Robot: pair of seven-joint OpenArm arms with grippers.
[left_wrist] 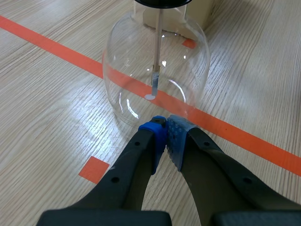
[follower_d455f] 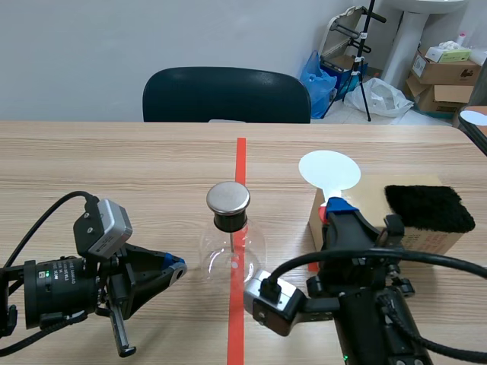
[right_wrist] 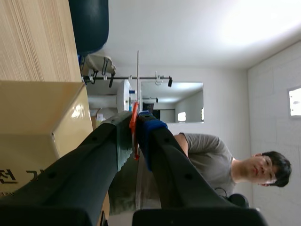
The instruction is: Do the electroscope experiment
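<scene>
The electroscope, a clear glass flask with a round metal cap, stands on the red tape line mid-table. My left gripper lies low just left of it, shut on nothing. In the left wrist view its fingertips meet right before the flask, whose inner rod hangs down. My right gripper is shut on the red handle of a paddle, whose white disc stands up to the right of the flask. A black fur pad lies on a cardboard box.
The box sits close beside my right gripper. A dark chair stands behind the table's far edge. A person in a grey shirt shows in the right wrist view. Bare wood lies left of the flask.
</scene>
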